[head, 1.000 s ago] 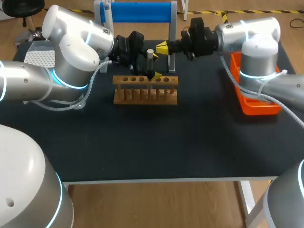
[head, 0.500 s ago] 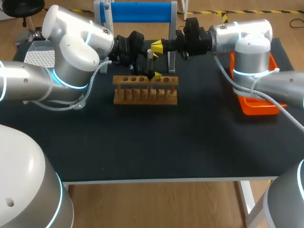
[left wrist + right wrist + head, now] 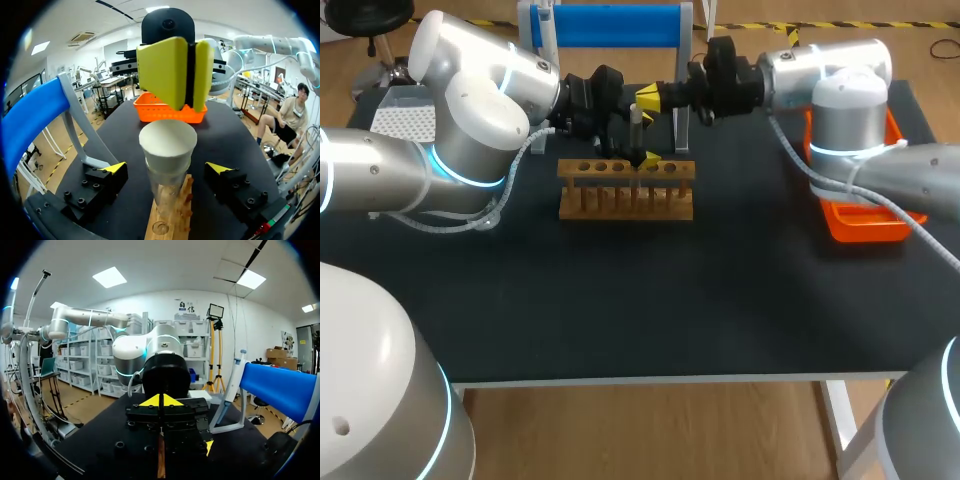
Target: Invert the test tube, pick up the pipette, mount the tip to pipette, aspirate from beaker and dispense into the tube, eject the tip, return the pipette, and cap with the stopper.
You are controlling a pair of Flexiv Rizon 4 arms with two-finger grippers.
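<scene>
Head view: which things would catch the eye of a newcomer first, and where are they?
The test tube with its white stopper stands in the wooden rack at the table's rear middle, between the open fingers of the left gripper. The right gripper, its yellow tips shut together, hovers close to the stopper. An orange tray lies at the table's right edge.

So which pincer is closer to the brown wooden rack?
Left. The left pincer sits just over the brown wooden rack, around the clear tube; the right pincer hangs higher, above the white stopper.
</scene>
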